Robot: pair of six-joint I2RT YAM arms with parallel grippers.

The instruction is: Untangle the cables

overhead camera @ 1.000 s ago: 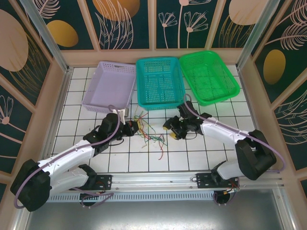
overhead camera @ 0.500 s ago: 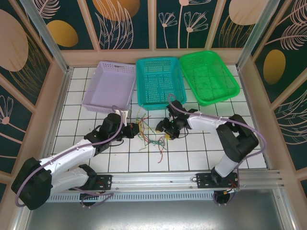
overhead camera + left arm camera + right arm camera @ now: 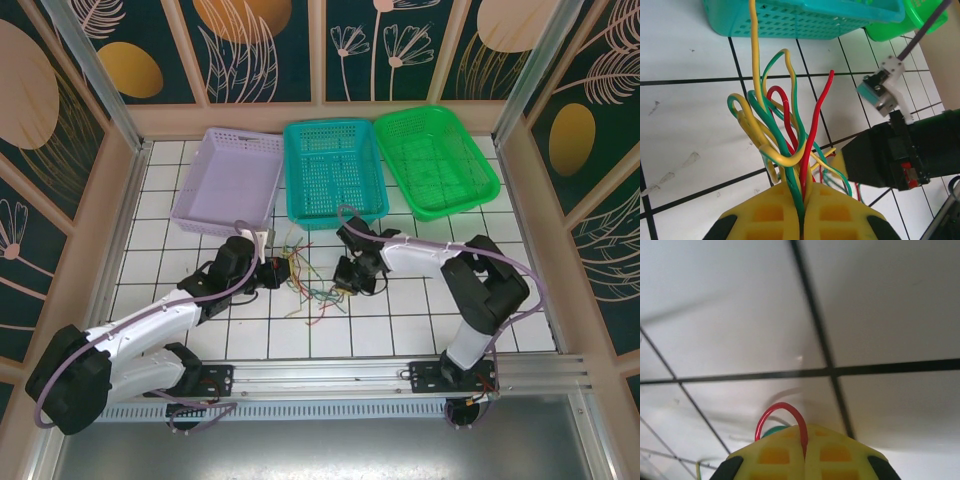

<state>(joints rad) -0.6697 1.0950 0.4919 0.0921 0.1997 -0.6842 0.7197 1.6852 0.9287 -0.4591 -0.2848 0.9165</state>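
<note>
Clenching the cables [image 3: 316, 293] on white tiles [image 3: 420, 320] — leafy walls [image 3: 250, 40] around — are left end effector [image 3: 800, 200] and right end effector [image 3: 805, 442].

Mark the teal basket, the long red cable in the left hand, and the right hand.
Teal basket [image 3: 333, 175]: top external view, its perforated floor.
Long red cable [image 3: 817, 125]: left wrist view, halfway along it.
Right hand [image 3: 805, 440]: right wrist view, seam between shut fingertips.
</note>
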